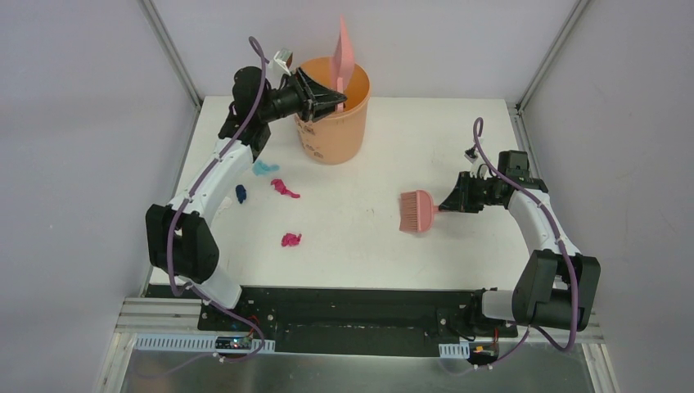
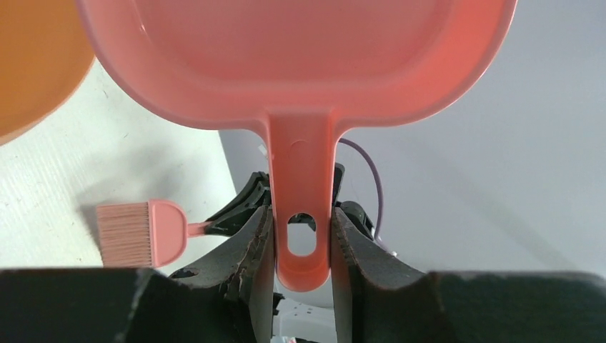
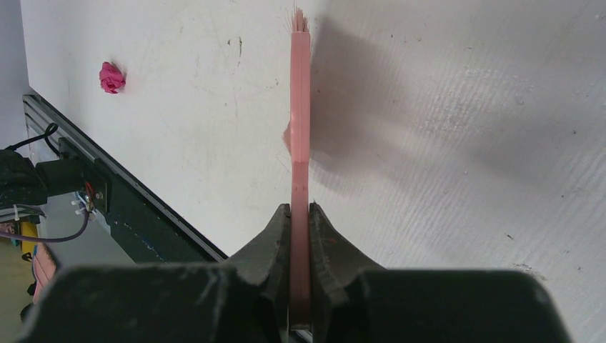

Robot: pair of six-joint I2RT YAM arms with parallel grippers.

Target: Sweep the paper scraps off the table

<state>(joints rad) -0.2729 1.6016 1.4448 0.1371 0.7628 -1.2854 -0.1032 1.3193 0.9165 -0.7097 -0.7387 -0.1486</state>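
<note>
Paper scraps lie on the left of the white table (image 1: 368, 237): a teal wad (image 1: 263, 168), a dark blue wad (image 1: 241, 193), and two magenta wads (image 1: 284, 189) (image 1: 291, 240). One magenta wad shows in the right wrist view (image 3: 111, 77). My left gripper (image 1: 335, 99) is shut on the handle of the pink dustpan (image 1: 344, 51), held upright over the orange bucket (image 1: 334, 115); the handle (image 2: 302, 207) sits between the jaws. My right gripper (image 1: 446, 206) is shut on the handle of the pink hand brush (image 1: 417, 211), which rests on the table right of centre and shows edge-on (image 3: 300, 107).
The orange bucket stands at the table's back centre-left. Grey walls and metal posts frame the table. A black base rail (image 1: 352, 299) runs along the near edge.
</note>
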